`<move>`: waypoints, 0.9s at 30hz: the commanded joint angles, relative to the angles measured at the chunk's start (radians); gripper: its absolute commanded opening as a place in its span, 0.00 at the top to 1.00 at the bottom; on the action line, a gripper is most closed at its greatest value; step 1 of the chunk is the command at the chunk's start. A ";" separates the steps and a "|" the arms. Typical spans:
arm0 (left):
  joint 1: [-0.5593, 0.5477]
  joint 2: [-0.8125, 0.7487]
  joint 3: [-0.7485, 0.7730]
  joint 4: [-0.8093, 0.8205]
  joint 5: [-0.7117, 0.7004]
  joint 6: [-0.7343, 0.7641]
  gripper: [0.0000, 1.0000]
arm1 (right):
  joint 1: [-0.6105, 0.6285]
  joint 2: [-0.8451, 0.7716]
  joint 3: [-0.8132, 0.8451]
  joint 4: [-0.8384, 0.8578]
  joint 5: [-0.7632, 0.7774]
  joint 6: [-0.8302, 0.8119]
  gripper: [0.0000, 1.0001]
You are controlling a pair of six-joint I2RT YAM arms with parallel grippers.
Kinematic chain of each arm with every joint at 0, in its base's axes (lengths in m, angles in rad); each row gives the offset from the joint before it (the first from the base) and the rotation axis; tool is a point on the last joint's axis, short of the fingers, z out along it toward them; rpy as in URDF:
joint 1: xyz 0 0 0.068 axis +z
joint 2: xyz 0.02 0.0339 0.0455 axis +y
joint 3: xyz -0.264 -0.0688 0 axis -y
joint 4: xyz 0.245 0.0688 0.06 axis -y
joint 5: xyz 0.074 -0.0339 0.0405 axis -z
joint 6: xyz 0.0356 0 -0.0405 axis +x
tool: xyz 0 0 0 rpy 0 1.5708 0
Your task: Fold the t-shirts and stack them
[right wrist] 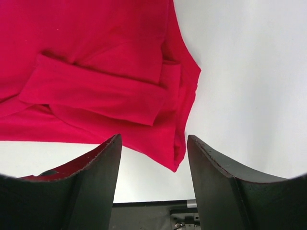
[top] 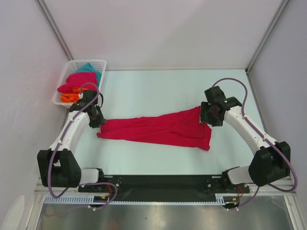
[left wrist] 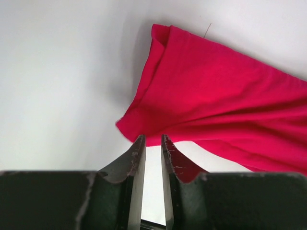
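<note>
A crimson soft-cloth t-shirt (top: 158, 129) lies creased and drawn out lengthwise across the pale, smooth tabletop (top: 158, 91), narrow at its left end and wider at its right. The left claw (top: 98, 119) sits at the left end, its jaws a narrow slit apart and gripping nothing. The right claw (top: 209, 115) stands wide at the right corner, the cloth loose before it. At the back left, a white plastic mesh basket (top: 64, 76) holds a bunched pink shirt (top: 76, 82), an orange shirt (top: 69, 98) and a teal shirt (top: 90, 69).

no text, labels or numbers can be read
</note>
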 commanded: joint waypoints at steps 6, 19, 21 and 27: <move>0.000 -0.050 0.041 -0.012 0.001 0.022 0.51 | 0.024 0.123 0.071 0.089 -0.076 0.003 0.38; 0.000 -0.073 0.021 -0.011 0.010 0.044 0.42 | 0.186 0.467 0.249 0.157 -0.088 0.021 0.39; 0.000 -0.079 0.020 -0.011 0.009 0.045 0.41 | 0.203 0.497 0.270 0.168 -0.091 0.023 0.39; 0.000 -0.081 0.020 -0.017 -0.005 0.057 0.41 | 0.229 0.585 0.318 0.161 -0.082 0.016 0.39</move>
